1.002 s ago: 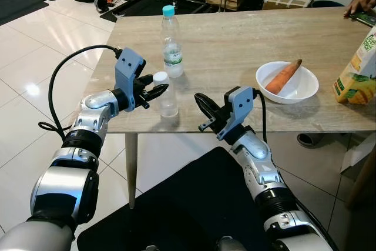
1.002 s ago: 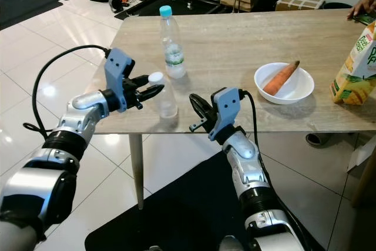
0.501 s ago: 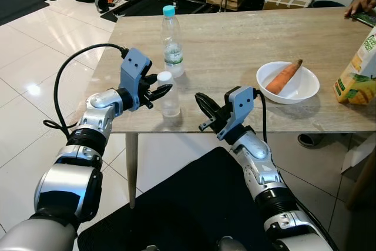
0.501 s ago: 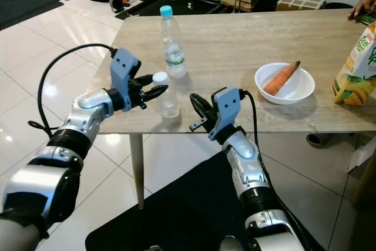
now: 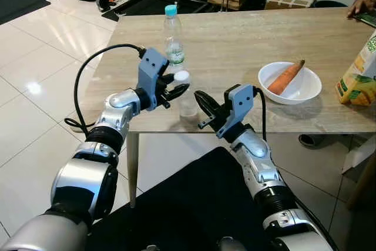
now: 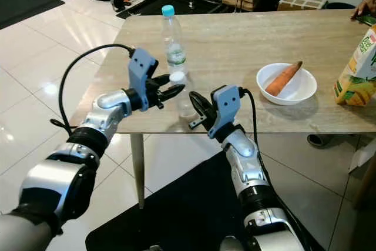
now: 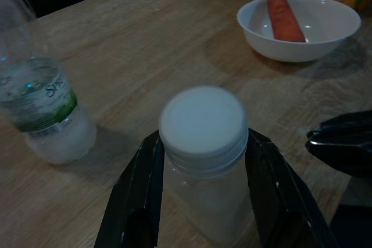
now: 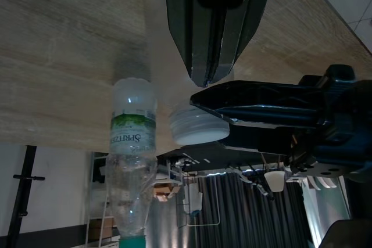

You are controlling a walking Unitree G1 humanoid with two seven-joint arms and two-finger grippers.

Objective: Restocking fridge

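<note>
A small clear plastic bottle with a ribbed white cap [image 7: 203,121] is clamped below its cap by the left gripper [image 5: 176,90] near the front edge of the matte wood-grain table [image 5: 247,39], while the right gripper [image 5: 202,101], fingers pressed together, is held just beside it.

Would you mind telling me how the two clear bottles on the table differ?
The tall bottle has a teal cap and green label; the short bottle has a white cap. The tall one stands free; the short one sits between the left gripper's fingers. Both are clear and upright.

Bright even head views, glare on floor tiles [image 5: 32,89], dim wrist views
</note>
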